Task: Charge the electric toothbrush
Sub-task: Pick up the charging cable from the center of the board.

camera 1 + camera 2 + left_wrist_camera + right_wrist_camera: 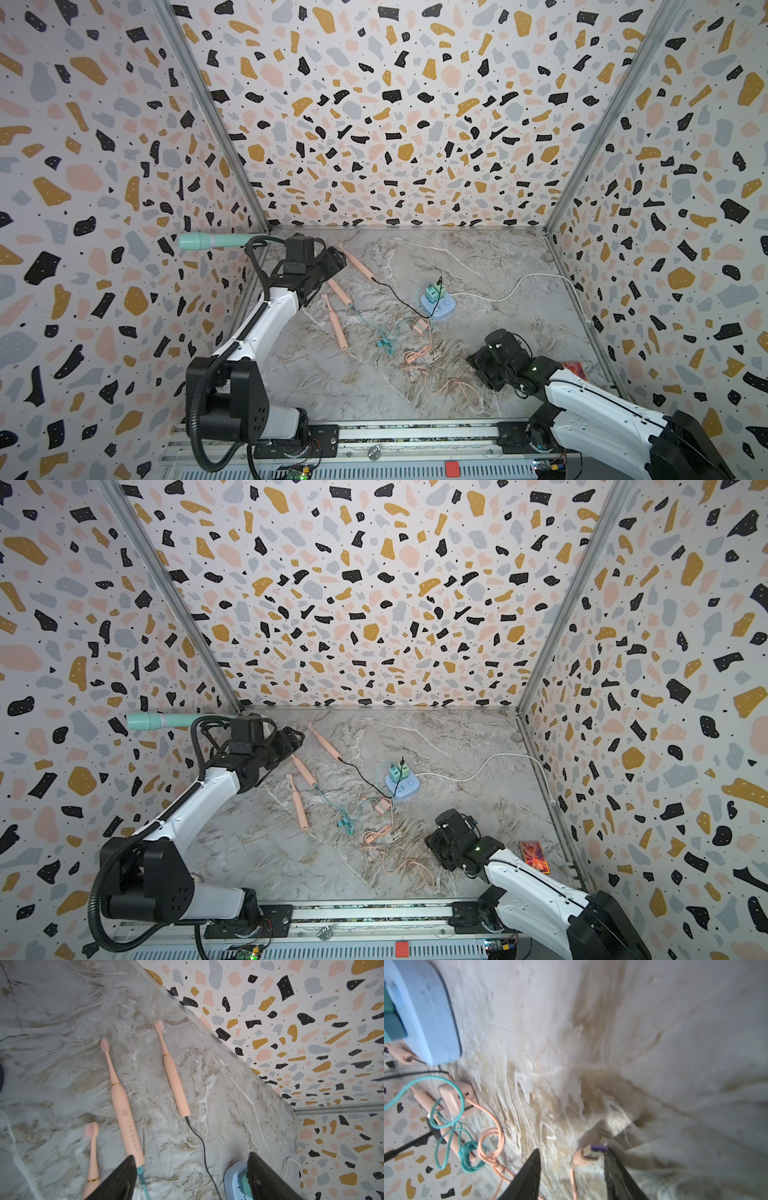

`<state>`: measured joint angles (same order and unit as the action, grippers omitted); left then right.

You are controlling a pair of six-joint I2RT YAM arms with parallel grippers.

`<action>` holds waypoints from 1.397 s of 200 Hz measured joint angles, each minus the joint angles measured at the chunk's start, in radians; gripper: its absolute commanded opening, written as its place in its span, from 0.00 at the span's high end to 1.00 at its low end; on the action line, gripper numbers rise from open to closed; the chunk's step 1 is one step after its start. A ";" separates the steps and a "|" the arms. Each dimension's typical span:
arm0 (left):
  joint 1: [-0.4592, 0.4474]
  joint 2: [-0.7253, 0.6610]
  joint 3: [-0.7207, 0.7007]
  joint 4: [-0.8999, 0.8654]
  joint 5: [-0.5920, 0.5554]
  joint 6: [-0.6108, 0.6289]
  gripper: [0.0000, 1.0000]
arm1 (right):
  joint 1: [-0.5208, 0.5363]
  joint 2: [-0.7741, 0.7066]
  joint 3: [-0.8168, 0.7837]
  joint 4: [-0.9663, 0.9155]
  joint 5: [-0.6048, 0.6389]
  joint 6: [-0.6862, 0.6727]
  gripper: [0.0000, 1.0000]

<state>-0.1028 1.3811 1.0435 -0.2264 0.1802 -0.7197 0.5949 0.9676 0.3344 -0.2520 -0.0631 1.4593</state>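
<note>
Between the fingers of the right gripper there's a pink USB plug with a purple tongue. It lies on the table by the fingertips, and the jaws are spread around it, not pinching. Its pink cable lies in loose loops on the marble table, tangled up next to a teal cable. A pink adapter lies just beside the blue power strip.

The left gripper hangs over the far left of the table, fingers spread wide, nothing in them. Under it are three pink brushes lying side by side:
- The far toothbrush has a black cable in its base.
- The middle toothbrush has the teal cable in its base.
- The third toothbrush, nearest the robot, has nothing plugged in as far as I can see.

The power strip holds two green adapters, and its white cord runs off toward the right wall. A red card lies by that wall, print too small to read. A mint-green tube sticks out along the left wall behind the left arm.
</note>
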 measured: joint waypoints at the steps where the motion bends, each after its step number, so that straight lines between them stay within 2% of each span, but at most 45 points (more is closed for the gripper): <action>1: 0.000 -0.002 -0.002 0.000 -0.001 0.000 0.17 | -0.003 0.002 0.001 0.001 -0.001 -0.003 0.52; 29: -0.021 -0.079 -0.078 -0.012 -0.006 0.009 0.17 | -0.053 0.093 0.066 -0.006 0.017 -0.123 0.47; 50: -0.031 -0.136 -0.127 -0.017 -0.008 0.013 0.14 | 0.050 0.111 0.126 -0.076 0.087 -0.147 0.43; 81: -0.039 -0.206 -0.172 -0.033 -0.019 0.021 0.10 | 0.287 -0.005 0.111 -0.162 0.162 -0.026 0.37; 111: -0.045 -0.234 -0.184 -0.039 -0.032 0.029 0.07 | 0.353 -0.074 0.098 -0.242 0.212 0.098 0.38; 150: -0.045 -0.236 -0.184 -0.045 -0.033 0.040 0.07 | 0.352 0.001 0.093 -0.232 0.220 0.153 0.44; 195: -0.045 -0.235 -0.183 -0.050 -0.032 0.050 0.06 | 0.244 0.104 0.106 -0.171 0.193 0.113 0.58; 211: -0.045 -0.233 -0.183 -0.050 -0.028 0.050 0.06 | 0.229 0.113 0.106 -0.156 0.185 0.102 0.59; 233: -0.051 -0.229 -0.183 -0.050 -0.022 0.050 0.06 | 0.209 0.116 0.099 -0.138 0.166 0.083 0.74; 279: -0.105 -0.224 -0.184 -0.049 -0.025 0.046 0.04 | 0.177 0.156 0.100 -0.084 0.142 0.007 0.79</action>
<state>-0.2077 1.1576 0.8593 -0.2756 0.1551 -0.6739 0.7715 1.1236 0.4347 -0.3355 0.0792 1.4662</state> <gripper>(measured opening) 0.952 0.222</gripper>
